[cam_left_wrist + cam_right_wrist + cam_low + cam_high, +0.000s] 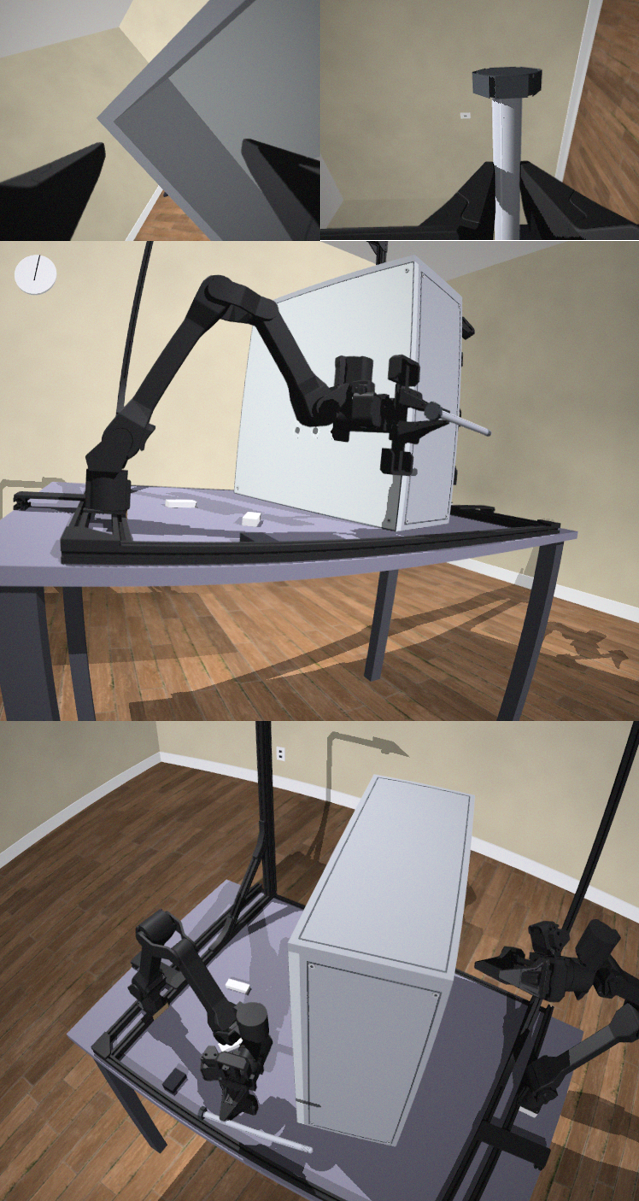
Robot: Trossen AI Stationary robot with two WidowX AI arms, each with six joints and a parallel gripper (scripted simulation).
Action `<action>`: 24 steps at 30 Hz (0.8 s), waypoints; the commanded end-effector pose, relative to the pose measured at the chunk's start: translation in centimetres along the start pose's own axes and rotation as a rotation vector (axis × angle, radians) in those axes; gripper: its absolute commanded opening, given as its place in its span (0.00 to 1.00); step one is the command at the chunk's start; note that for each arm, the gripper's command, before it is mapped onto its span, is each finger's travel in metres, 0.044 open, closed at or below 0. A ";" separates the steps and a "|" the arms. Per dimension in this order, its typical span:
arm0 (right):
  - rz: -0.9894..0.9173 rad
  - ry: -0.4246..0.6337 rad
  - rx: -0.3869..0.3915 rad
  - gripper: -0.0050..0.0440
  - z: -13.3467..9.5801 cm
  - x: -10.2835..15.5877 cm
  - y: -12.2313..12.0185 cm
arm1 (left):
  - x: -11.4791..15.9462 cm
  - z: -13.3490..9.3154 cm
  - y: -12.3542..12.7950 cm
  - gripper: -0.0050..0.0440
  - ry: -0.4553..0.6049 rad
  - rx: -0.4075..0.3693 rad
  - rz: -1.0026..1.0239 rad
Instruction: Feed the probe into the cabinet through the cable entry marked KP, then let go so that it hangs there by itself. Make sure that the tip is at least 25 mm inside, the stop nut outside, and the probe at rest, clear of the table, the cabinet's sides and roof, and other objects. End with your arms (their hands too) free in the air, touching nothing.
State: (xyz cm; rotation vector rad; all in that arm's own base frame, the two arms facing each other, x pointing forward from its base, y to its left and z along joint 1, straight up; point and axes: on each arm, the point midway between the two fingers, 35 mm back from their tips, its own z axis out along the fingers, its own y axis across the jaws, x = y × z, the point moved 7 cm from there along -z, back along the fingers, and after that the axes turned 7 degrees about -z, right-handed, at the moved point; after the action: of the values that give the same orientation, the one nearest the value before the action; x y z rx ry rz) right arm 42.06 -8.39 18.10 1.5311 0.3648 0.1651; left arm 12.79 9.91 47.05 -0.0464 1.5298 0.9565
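The probe, a pale rod (pixel 273 1137) (pixel 470 425) (pixel 506 129) with a dark cap (pixel 432 410) (pixel 507 83), is held in the air outside the cabinet. My right gripper (pixel 238 1119) (pixel 440 413) (pixel 506 170) is shut on its rod below the cap. The grey cabinet (pixel 382 876) (pixel 331 343) (pixel 280 64) stands on the table. Small round holes (pixel 296 430) (pixel 314 430) show in its panel; no labels are readable there. My left gripper (pixel 488 966) (pixel 172 147) is open and empty on the cabinet's other side, facing its recessed open side. The entry marked KP is out of the left wrist view.
White blocks (pixel 237 986) (pixel 180 503) (pixel 251 519) and a dark block (pixel 174 1079) lie on the table on the right arm's side. Dark frame rails (pixel 516 1051) (pixel 222 550) run along the table edges, with tall posts (pixel 264 798) (pixel 135 318).
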 end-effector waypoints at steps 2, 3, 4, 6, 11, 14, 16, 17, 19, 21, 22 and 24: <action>0.007 -0.004 0.000 0.10 0.0 -0.1 0.0 | 0.8 1.9 1.6 1.00 0.025 -0.082 0.106; 0.007 -0.004 0.000 0.10 0.0 -0.1 0.0 | 1.1 2.3 2.0 1.00 0.032 -0.101 0.131; 0.007 -0.004 0.000 0.10 0.0 -0.1 0.0 | 1.3 2.6 2.4 1.00 0.040 -0.120 0.156; 0.007 -0.004 0.000 0.10 0.0 -0.1 0.0 | 1.3 2.6 2.4 1.00 0.040 -0.120 0.156; 0.007 -0.004 0.000 0.10 0.0 -0.1 0.0 | 2.7 4.3 4.7 1.00 0.084 -0.215 0.287; 0.007 -0.004 0.000 0.10 0.0 -0.1 0.0 | 3.8 5.2 6.3 1.00 0.117 -0.269 0.368; 0.007 -0.004 0.000 0.10 0.0 -0.1 0.0 | 4.8 5.9 7.3 1.00 0.143 -0.295 0.417; 0.007 -0.004 0.000 0.10 0.0 -0.1 0.0 | 5.3 6.2 7.8 1.00 0.157 -0.307 0.441; 0.007 -0.004 0.000 0.10 0.0 -0.1 0.0 | 7.4 7.9 8.1 1.00 0.186 -0.274 0.445; 0.007 -0.004 0.000 0.10 0.0 -0.1 0.0 | 9.9 9.6 8.1 1.00 0.216 -0.230 0.437; 0.007 -0.004 0.000 0.10 0.0 -0.1 0.0 | 9.9 9.6 8.1 1.00 0.216 -0.230 0.437; 0.007 -0.004 0.000 0.10 0.0 -0.1 0.0 | 11.1 10.4 8.1 1.00 0.230 -0.208 0.432</action>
State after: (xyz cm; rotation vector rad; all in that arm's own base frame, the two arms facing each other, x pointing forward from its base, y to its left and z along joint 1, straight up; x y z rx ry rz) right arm 42.06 -8.39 18.10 1.5311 0.3648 0.1651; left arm 13.82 24.98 44.76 0.0186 1.6389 1.5162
